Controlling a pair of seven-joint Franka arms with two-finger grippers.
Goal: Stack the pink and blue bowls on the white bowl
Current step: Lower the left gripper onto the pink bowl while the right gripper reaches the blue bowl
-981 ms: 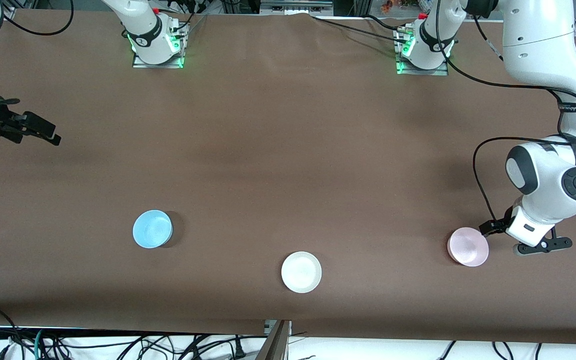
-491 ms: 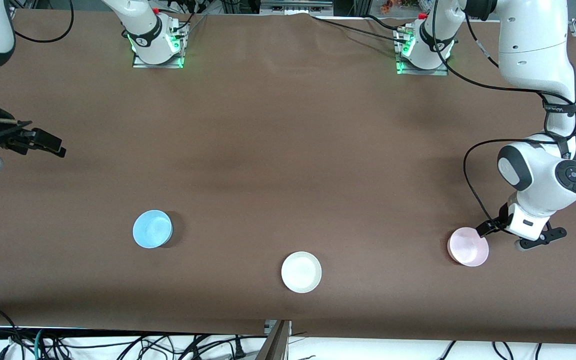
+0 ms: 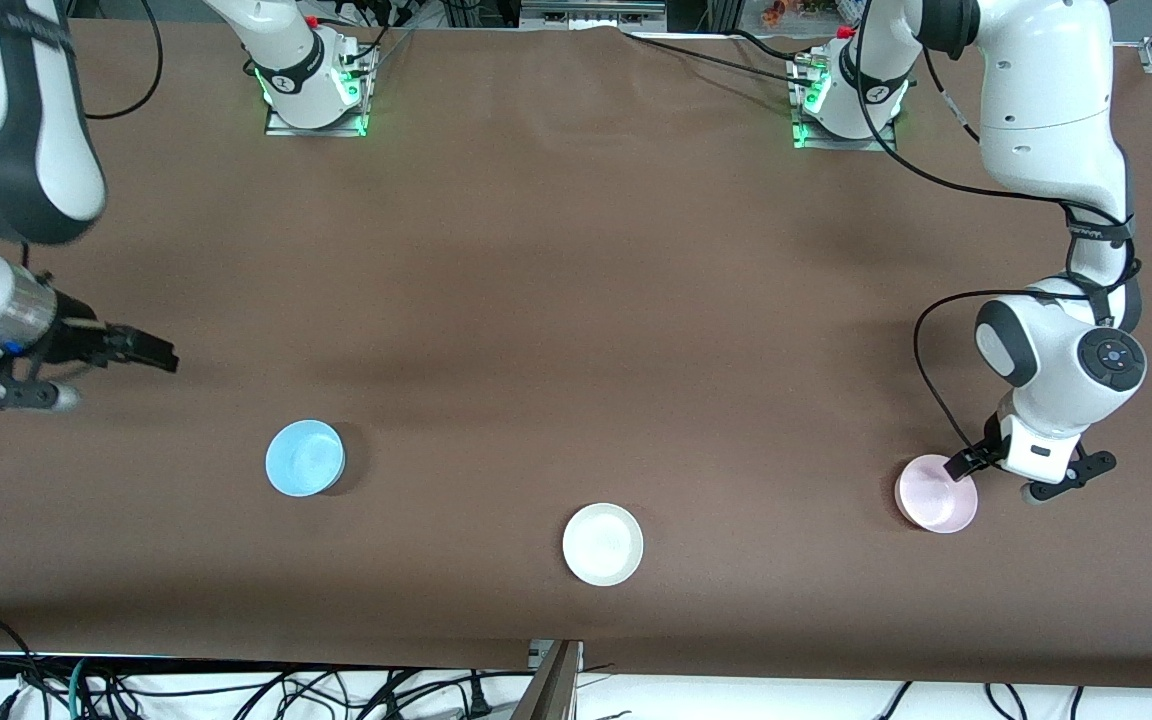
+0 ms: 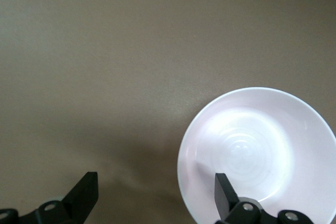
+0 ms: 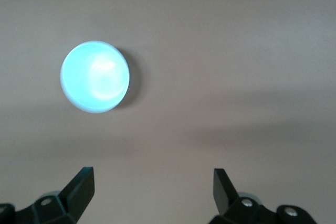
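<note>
Both grippers gape wide, empty.
Left gripper straddles pink bowl's rim — right gripper hangs above table, blue bowl apart.

left claw now over pink bowl; right claw nearer blue bowl

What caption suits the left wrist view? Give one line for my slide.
Open left gripper straddling the rim of the pink bowl on the brown table.

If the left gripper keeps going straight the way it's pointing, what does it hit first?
Most likely the pink bowl. The open left gripper points down at the table, one finger already over the bowl's rim, the other over bare table. Depth is unclear.
</note>
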